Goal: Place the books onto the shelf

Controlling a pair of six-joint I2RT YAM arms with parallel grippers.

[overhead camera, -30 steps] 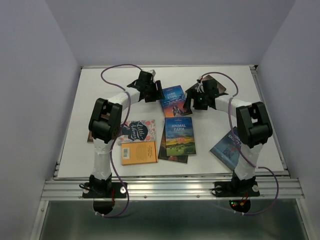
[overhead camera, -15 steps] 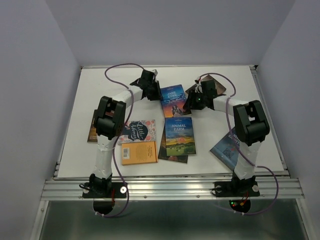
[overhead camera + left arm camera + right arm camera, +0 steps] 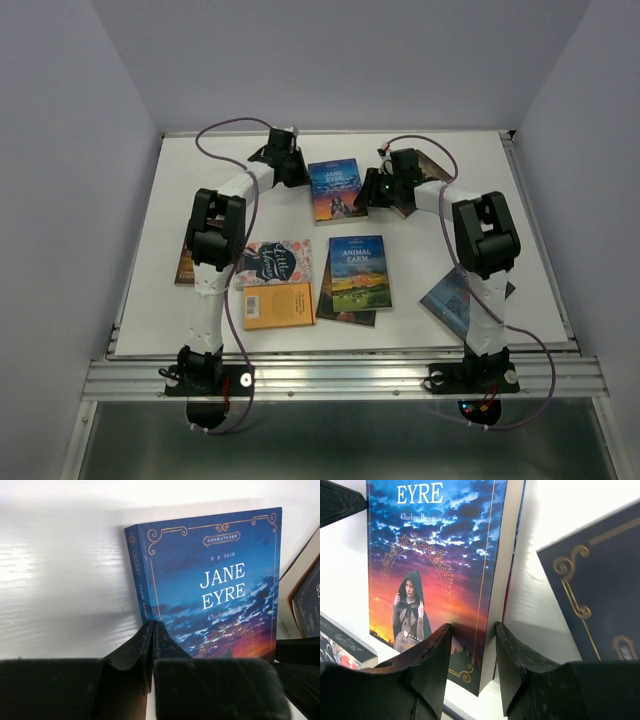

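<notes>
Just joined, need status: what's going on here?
Both arms are at Jane Eyre, far back on the table. The right gripper is closed around its edge. The left gripper is shut at its spine corner; whether it grips is unclear. Animal Farm lies flat nearer the bases. No shelf is in view.

Left wrist view: left end effector (image 3: 152, 642) hides the lower edge and spine corner of the Jane Eyre book (image 3: 215, 570); neighbouring book (image 3: 309, 602) at 3 o'clock runs off frame, title unreadable. Right wrist view: Jane Eyre title cropped at 12 o'clock, navy gold-trimmed book (image 3: 592, 590) cut at 3 o'clock. Overhead: brown book (image 3: 184, 265) at 9 o'clock partly behind left arm (image 3: 215, 240), dark book (image 3: 326, 298) mostly under Animal Farm (image 3: 359, 268), blue book (image 3: 443, 298) partly behind right arm (image 3: 482, 240); their titles too small to read.
</notes>
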